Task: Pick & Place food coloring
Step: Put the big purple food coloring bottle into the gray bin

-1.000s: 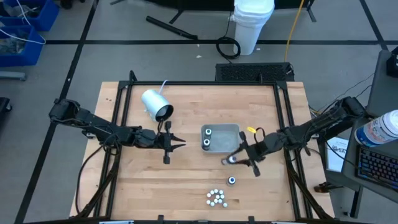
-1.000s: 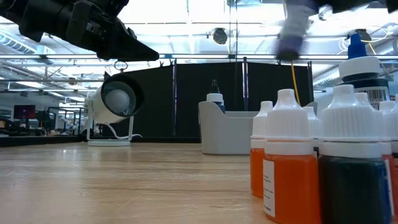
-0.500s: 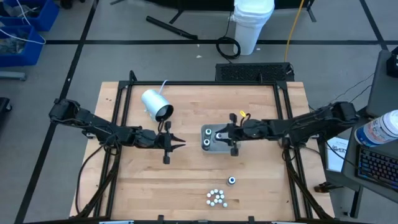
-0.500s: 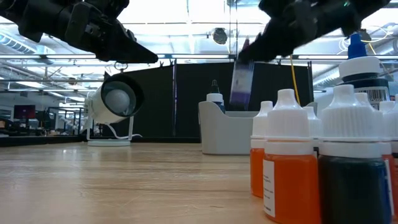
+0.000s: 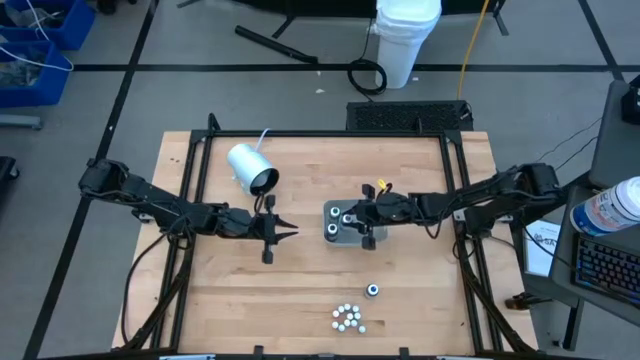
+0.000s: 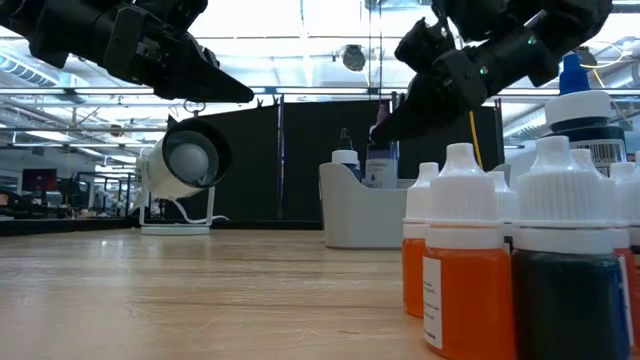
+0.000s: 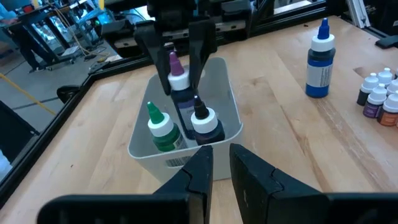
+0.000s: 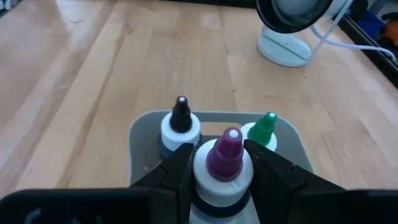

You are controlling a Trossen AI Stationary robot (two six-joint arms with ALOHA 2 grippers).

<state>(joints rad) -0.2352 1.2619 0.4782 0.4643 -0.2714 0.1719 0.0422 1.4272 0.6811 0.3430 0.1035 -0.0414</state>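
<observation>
While the left pincer (image 5: 285, 232) just hangs over bare table (image 5: 300, 290) left of the tray, fingers nearly together and holding nothing, all the action is further right. Just beyond the left pincer, up toward the far side, there's a white cylinder (image 5: 250, 169) lying tilted, not part of this as far as I can tell. Next over is the grey tray (image 5: 378, 208), and it's already got two bottles standing in it: one with a green tip (image 7: 160, 124) and one with a black tip (image 7: 204, 122). Right over the tray the right pincer (image 5: 362, 218) is clamped on a purple-tipped bottle (image 8: 224, 163), which looks partly lowered inside the tray walls next to the other two, though I can't tell if it's touching the bottom yet. So my read is two placed, the third basically at drop-off and not released. What's left: a single blue-tipped bottle (image 5: 372, 290) standing alone on the table nearer the front edge, and just beyond it a tight cluster of small white-capped bottles (image 5: 347, 317), orange and dark ones up close in the low view. I'd say well under halfway, since most of the food coloring is waiting in that front bunch.
</observation>
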